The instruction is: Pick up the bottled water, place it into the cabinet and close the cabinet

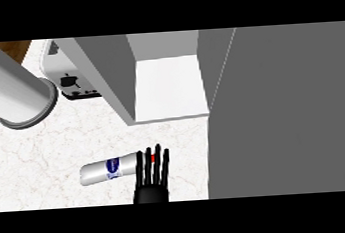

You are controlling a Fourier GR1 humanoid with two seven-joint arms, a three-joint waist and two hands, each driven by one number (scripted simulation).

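Item 1, counter (73, 139): a flat top of white stone-like material with faint pale veining, matte. A strip of brown wood grain (8, 48) showed at the upper left corner beyond its edge.

Item 2, bottled water (104, 170): a white cylinder with a blue label patch, lying on its side on the counter, low in the view and left of centre. A small red part, possibly the cap, showed at its right end between the fingers.

Item 3, hand (151, 177): black, slender, entering from the lower edge. Which of the two hands it was could not be told from this view. Its fingers were straight and slightly spread, pointing up the view, laid over the right end of the bottled water; no curl round the bottle was visible, and whether they touched it could not be judged.

Item 4, cabinet (166, 84): a boxy grey unit above the bottle, its inside a plain white surface between grey walls. A large flat grey panel (286, 111), apparently its open door, filled the right side of the view.

Item 5, toaster (73, 79): white casing with a black lever and slot, at upper left, just beside the cabinet wall.

Item 6, cylinder (11, 88): broad, smooth, light grey, with a rimmed round end, slanting in from the left edge.
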